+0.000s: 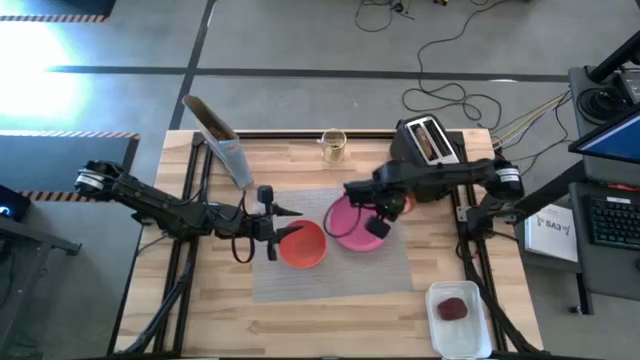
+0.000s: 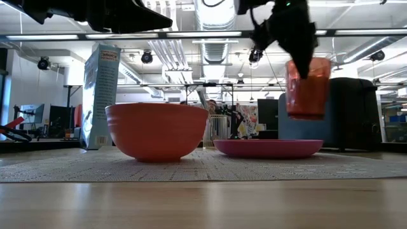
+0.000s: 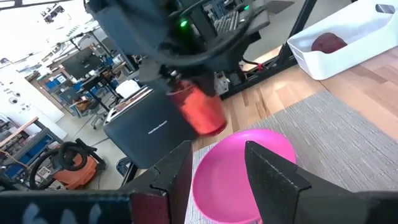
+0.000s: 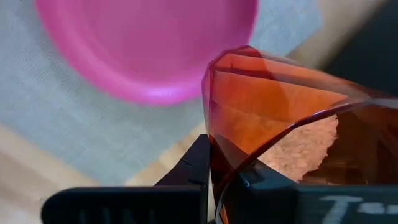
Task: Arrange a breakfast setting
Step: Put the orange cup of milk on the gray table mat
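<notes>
Orange cup (image 2: 308,86) hangs clamped in the right gripper (image 4: 214,163) above the pink plate's (image 1: 350,226) two o'clock edge; the left gripper (image 3: 217,171), parted and empty, hovers over the red-orange bowl (image 1: 301,245).

Bright overhead light, wrist cams blurry.

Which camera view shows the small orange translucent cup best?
The low view: the small orange translucent cup hangs in full profile above the table, gripped at its rim. The right wrist view crops it close, the left wrist view part-hides it, and the high view shows only a sliver.
</notes>
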Controlling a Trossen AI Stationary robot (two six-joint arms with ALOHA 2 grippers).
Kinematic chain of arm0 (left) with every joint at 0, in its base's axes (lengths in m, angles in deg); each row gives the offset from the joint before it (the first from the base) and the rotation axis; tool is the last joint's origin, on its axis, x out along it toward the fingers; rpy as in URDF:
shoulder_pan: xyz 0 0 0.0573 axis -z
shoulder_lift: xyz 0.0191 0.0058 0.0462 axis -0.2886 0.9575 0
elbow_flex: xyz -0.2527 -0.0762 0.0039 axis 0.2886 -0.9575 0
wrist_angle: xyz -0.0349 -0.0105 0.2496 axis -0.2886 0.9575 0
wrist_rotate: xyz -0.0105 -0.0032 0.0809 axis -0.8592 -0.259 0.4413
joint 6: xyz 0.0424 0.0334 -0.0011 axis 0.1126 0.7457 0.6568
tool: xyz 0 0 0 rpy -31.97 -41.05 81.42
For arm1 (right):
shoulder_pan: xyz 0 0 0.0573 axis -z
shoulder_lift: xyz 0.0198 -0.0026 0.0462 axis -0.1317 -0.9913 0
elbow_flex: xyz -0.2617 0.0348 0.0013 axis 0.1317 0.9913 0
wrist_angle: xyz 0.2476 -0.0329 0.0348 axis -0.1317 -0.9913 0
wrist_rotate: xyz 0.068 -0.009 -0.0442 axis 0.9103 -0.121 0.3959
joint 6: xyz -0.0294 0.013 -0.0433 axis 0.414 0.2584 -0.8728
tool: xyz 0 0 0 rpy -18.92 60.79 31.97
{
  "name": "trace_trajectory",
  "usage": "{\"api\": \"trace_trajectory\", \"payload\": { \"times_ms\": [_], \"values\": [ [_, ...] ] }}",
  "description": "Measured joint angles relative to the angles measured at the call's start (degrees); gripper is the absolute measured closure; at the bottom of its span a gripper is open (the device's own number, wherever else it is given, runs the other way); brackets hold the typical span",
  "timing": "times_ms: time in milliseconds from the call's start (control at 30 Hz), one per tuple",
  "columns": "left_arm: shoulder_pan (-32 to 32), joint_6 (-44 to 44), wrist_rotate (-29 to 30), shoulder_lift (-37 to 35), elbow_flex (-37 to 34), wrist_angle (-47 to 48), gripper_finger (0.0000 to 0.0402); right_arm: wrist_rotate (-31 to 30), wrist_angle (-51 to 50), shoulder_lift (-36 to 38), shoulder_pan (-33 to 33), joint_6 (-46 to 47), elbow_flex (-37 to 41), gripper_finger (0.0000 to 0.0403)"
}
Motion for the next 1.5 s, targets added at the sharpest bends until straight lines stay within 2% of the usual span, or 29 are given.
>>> {"api": "trace_trajectory", "payload": {
  "times_ms": [333,500,733,800,1000,1067,1267,1500],
  "values": [
    [0.51,-4.18,4.81,-2.00,0.02,8.60,0.0270,-2.57,0.15,-9.37,2.27,-13.43,-6.34,0.0394],
    [0.92,-7.59,7.69,-3.85,0.02,12.67,0.0270,-2.57,0.10,-13.30,2.36,-18.66,-11.68,0.0394],
    [0.92,-8.04,8.73,-4.14,0.02,12.90,0.0270,-3.79,0.09,-16.89,3.49,-23.11,-21.90,0.0394],
    [0.97,-8.02,11.77,-4.20,0.02,13.39,0.0270,-4.38,0.38,-18.57,3.95,-25.16,-25.15,0.0394],
    [1.42,-11.98,31.35,-4.53,0.02,17.68,0.0270,-4.36,-0.04,-24.78,4.68,-32.36,-32.40,0.0394],
    [1.40,-13.83,34.96,-4.69,0.02,19.69,0.0270,-4.37,-0.02,-26.64,4.83,-34.49,-34.34,0.0394],
    [1.42,-15.69,35.38,-4.87,0.02,22.05,0.0270,-6.05,0.08,-30.48,4.97,-43.49,-39.19,0.0394],
    [1.42,-16.46,35.47,-4.87,0.02,23.33,0.0270,-10.23,3.53,-31.25,4.94,-57.98,-39.70,0.0394]
  ]
}}
